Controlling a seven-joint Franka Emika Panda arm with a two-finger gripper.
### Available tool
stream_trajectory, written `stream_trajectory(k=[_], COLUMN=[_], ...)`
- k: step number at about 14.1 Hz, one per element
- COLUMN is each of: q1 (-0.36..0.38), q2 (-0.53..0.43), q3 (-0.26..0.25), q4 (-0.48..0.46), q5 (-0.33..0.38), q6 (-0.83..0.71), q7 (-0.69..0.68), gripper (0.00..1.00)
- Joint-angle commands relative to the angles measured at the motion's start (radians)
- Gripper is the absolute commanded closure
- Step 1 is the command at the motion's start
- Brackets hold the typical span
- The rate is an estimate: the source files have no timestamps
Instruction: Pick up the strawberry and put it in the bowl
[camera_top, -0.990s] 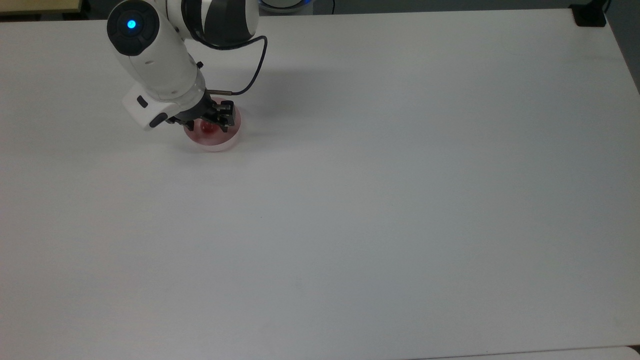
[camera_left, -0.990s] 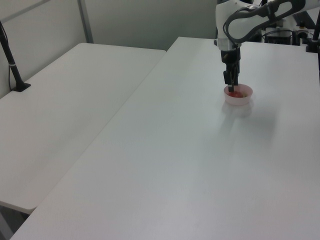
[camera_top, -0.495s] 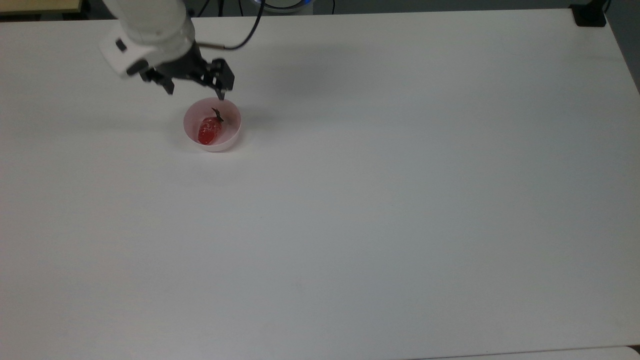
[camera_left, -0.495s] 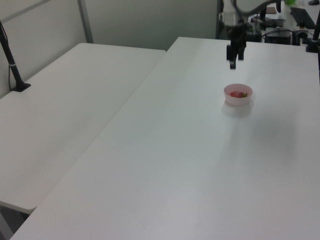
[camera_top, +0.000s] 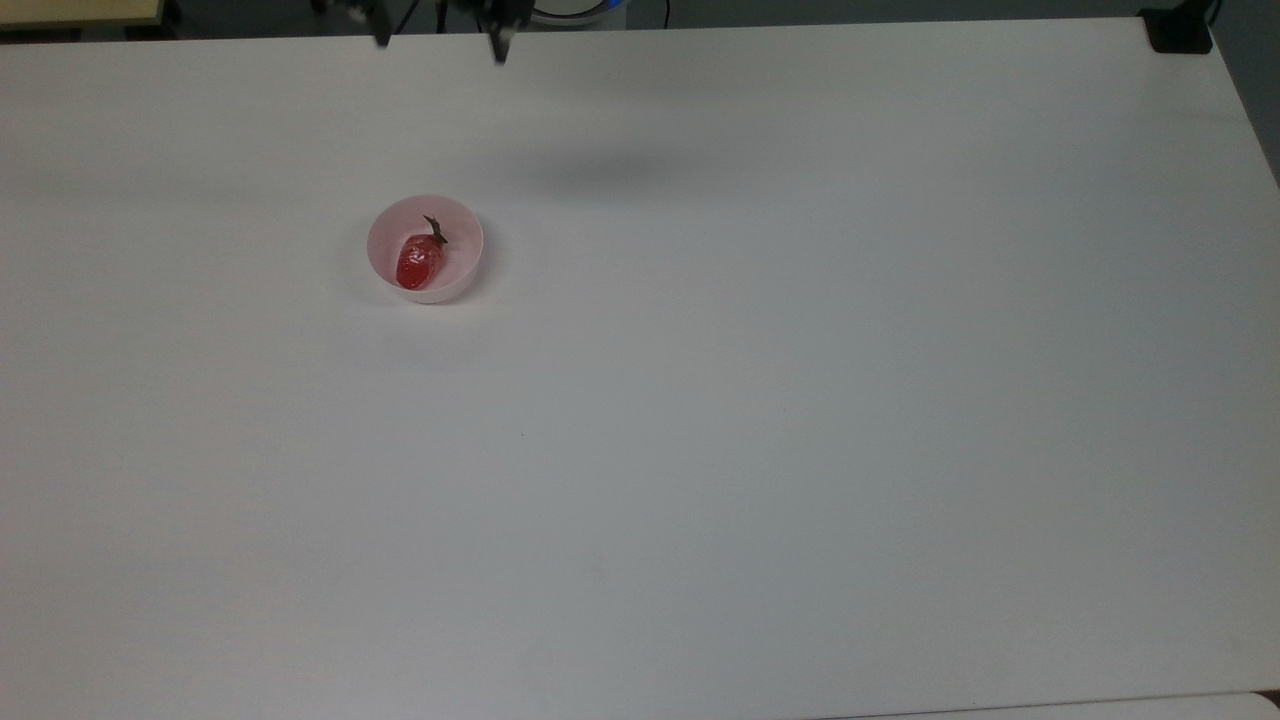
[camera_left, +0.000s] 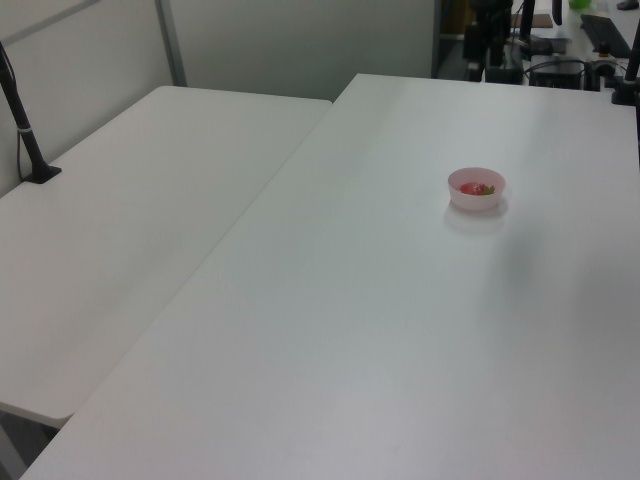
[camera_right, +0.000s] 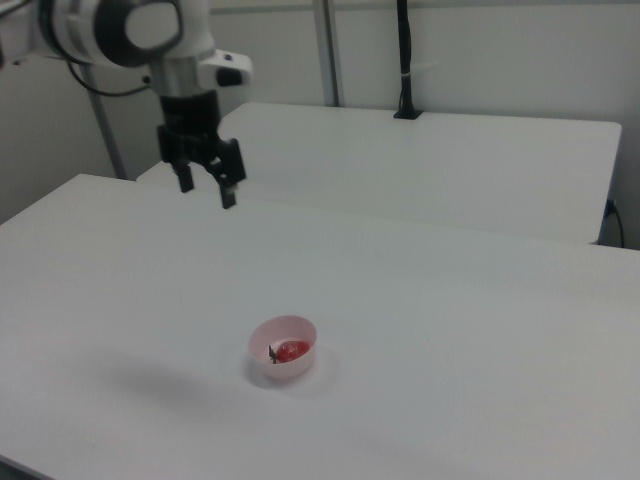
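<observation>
The red strawberry (camera_top: 418, 262) lies inside the pale pink bowl (camera_top: 463, 236), its dark stem pointing toward the top view's upper right. Both also appear in the left view as strawberry (camera_left: 477, 188) and bowl (camera_left: 476, 200), and in the right view as strawberry (camera_right: 291, 350) and bowl (camera_right: 297, 330). My gripper (camera_right: 207, 188) hangs high above the table, well away from the bowl, open and holding nothing. In the top view its fingertips (camera_top: 497, 48) poke in at the upper edge, with the gripper (camera_top: 440, 45) spread wide.
The white table (camera_top: 760, 400) stretches wide around the bowl. A second white table (camera_left: 130, 220) adjoins it on the left view's left. A black post (camera_right: 405, 60) stands on the far table in the right view. A dark clamp (camera_top: 1180, 30) sits at the top view's upper right corner.
The gripper let go of the strawberry in the bowl, then rose and drew back toward the top view's upper edge. The strawberry stays in the bowl.
</observation>
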Motion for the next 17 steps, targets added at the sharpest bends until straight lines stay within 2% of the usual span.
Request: stream_trajectory(k=[1, 3, 5, 7, 17], q1=[0.059, 0.08, 0.134, 0.191, 0.194], q2=[-0.055, -0.05, -0.049, -0.046, -0.044], q3=[-0.023, -0.033, -0.113, -0.183, -0.188], q4=[-0.011, -0.012, -0.015, -0.014, -0.012], q5=[0.008, 0.0, -0.006, -0.004, -0.004], q6=[-0.053, 0.007, 0.093, 0.096, 0.091], q7=[0.002, -0.019, -0.076, -0.138, -0.143], gripper=[0.0, 0.0, 0.0, 0.0, 0.0])
